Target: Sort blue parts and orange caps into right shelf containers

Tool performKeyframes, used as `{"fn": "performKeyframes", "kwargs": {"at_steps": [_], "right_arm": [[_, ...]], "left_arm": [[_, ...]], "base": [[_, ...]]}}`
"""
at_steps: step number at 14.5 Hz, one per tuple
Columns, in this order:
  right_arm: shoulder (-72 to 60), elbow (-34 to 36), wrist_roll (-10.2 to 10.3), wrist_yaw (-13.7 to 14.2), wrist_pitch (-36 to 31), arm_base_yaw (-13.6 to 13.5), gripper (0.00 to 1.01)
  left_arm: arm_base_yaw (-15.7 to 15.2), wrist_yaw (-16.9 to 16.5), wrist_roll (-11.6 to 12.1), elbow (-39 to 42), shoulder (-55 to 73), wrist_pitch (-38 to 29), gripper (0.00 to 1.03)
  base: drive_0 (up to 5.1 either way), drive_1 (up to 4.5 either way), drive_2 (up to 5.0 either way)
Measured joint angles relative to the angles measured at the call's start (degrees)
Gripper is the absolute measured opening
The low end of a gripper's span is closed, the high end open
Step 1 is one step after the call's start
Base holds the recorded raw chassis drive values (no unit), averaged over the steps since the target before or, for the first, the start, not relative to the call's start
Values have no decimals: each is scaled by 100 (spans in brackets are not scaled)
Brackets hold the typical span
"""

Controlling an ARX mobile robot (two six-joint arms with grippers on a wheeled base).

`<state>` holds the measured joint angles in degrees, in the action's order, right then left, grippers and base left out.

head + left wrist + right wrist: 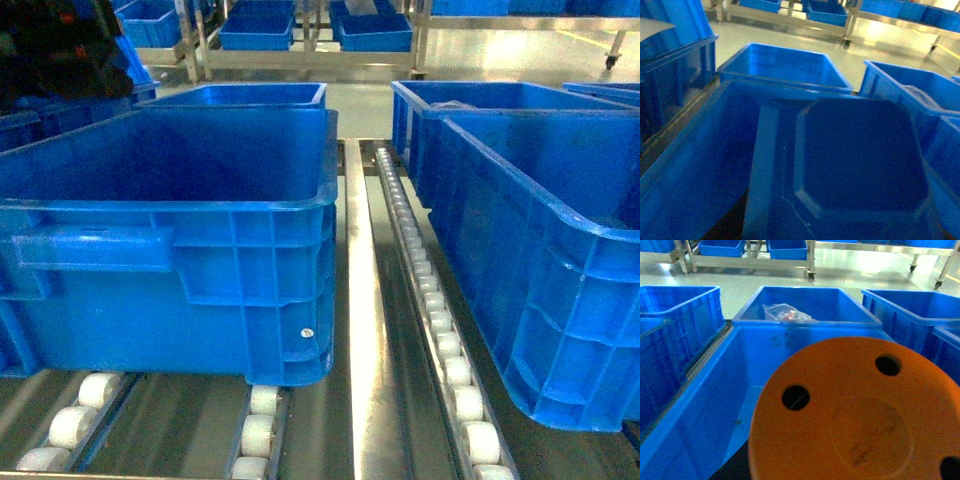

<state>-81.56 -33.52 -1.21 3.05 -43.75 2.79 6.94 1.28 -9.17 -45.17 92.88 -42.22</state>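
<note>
Factory floor behind, metal racks with blue bins. Roller conveyor shelf (440, 330) carries large blue crates: left crate (200, 250), right crate (540, 250).

Right wrist view: orange cap (860, 420) with round holes fills foreground, above crate interior (715, 415). Plastic bag (787, 314) lies in crate behind.

Left wrist view: blue part (850, 170), flat with bevelled corners, close to camera over crate (700, 165).

Both pincers hidden; cannot tell their state.

Blue crates (180, 240) sit on roller rails (430, 300), another crate (540, 250) at right.
</note>
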Motion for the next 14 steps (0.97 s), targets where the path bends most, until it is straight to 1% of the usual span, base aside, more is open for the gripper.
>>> {"fn": "performKeyframes", "kwargs": {"at_steps": [1,2,3,4,5,6,7,8,9,10,11,12,14], "right_arm": [[-289,-79,-50,35,-83,-63,45],[-286,-61,-205,48,-251,-173,68],[-262,-59,-251,35,-227,-221,89],[-271,-48,-251,35,-221,-240,99],[-271,-48,-254,55,-256,-240,98],[-258,11,-223,125,-431,-238,98],[-214,92,-201,129,-409,-238,98],[-199,105,-186,133,-393,-238,98],[-195,105,-181,136,-407,-238,98],[-192,173,-107,-9,-695,-243,94],[-59,426,-26,-232,-938,-243,83],[160,728,7,-273,-992,-245,73],[376,1003,17,-293,-1029,-254,64]], "left_arm": [[-44,37,-96,-175,273,24,42],[-57,9,-122,-175,271,-79,60],[-57,-153,-114,-127,208,-57,80],[-61,-238,-114,-76,166,-37,92],[-92,-264,-92,-35,109,-55,100],[-162,-216,-101,138,-94,-155,97],[-219,-210,-116,444,-361,-275,98],[-247,-190,-133,546,-487,-278,98],[-245,-42,-44,570,-483,-516,95],[-243,192,186,758,-520,-870,86],[-254,267,492,1176,-748,-1032,75],[-280,260,643,1585,-994,-1099,65],[-308,256,699,1799,-1137,-1158,57]], "base": [[4,407,-399],[4,407,-399],[4,407,-399],[4,407,-399],[4,407,-399],[4,407,-399],[4,407,-399],[4,407,-399],[4,407,-399],[4,407,-399],[4,407,-399],[4,407,-399],[4,407,-399]]}}
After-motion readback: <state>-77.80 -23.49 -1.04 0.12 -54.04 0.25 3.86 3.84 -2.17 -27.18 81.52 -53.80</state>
